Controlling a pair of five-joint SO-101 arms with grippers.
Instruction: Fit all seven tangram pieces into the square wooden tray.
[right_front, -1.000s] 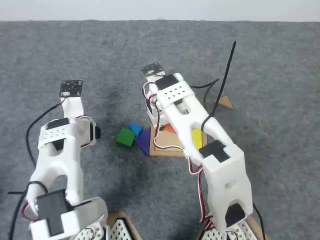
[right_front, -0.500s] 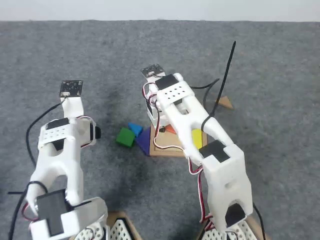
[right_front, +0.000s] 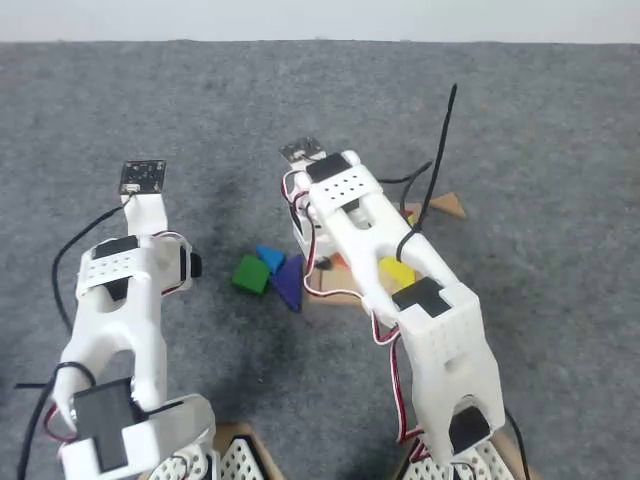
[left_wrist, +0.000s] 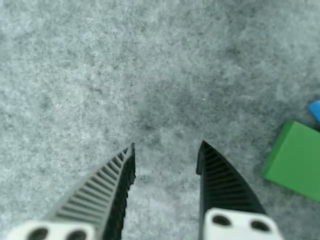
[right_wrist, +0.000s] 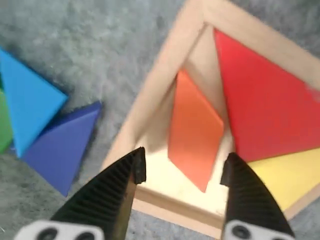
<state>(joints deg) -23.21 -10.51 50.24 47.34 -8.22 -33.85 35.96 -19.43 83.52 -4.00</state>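
The square wooden tray held a red triangle, an orange parallelogram and a yellow piece. The right gripper hung spread and empty above the orange one. A light-blue triangle, dark-blue triangle and green square lay outside on the carpet, so at least three remained. The left gripper was likewise apart and empty.
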